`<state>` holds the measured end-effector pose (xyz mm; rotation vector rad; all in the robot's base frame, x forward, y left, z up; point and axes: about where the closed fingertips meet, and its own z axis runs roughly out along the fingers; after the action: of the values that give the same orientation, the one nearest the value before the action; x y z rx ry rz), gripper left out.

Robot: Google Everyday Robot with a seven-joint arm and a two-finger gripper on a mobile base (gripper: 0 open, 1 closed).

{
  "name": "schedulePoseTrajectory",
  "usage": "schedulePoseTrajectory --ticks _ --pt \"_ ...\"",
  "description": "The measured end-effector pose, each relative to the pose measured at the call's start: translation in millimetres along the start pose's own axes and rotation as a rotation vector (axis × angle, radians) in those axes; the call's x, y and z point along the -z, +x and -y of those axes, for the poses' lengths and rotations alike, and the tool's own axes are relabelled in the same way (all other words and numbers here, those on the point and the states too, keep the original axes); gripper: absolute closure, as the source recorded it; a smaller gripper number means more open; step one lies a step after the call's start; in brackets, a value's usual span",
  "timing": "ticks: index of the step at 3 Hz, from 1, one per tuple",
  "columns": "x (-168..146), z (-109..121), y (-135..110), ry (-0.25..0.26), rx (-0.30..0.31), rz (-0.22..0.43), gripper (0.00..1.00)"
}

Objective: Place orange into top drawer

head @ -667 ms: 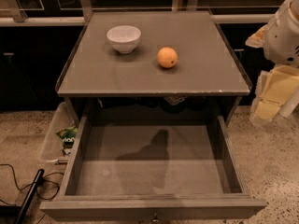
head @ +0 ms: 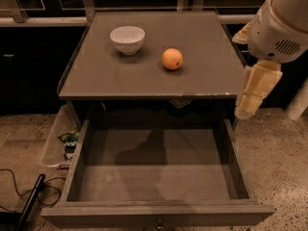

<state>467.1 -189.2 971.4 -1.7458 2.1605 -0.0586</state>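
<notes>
The orange (head: 172, 59) sits on the grey cabinet top (head: 202, 76), right of centre. The top drawer (head: 159, 177) is pulled fully open below it, and its flat grey bottom is bare apart from a shadow. Its front panel (head: 159, 215) is nearest the camera. The white links of my arm (head: 262, 57) and the cream fingers of its gripper show, at the right edge beside the cabinet's right side. My gripper itself is open.
A white bowl (head: 127, 38) stands on the cabinet top, left of the orange. A clear plastic bin (head: 57, 143) holding small items sits on the floor left of the drawer. Black cables (head: 24, 196) lie at the bottom left.
The arm links at the right have shifted a little to the left, toward the cabinet. The orange, bowl and drawer have not moved.
</notes>
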Motion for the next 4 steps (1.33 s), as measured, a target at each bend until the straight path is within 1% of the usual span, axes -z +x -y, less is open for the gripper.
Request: schedulePoseTrajectory --ticks 1,2,3,4 --pt "-20.3 28.5 -34.7 0.017 0.054 0.072 0.0" --pt "-41.8 65.4 -57.5 0.047 0.112 0.158 0.0" --pt "-69.8 102.6 -59.5 0.08 0.162 0.259 0.0" --pt "-104.9 131.7 -35.8 0.084 0.159 0.341 0.0"
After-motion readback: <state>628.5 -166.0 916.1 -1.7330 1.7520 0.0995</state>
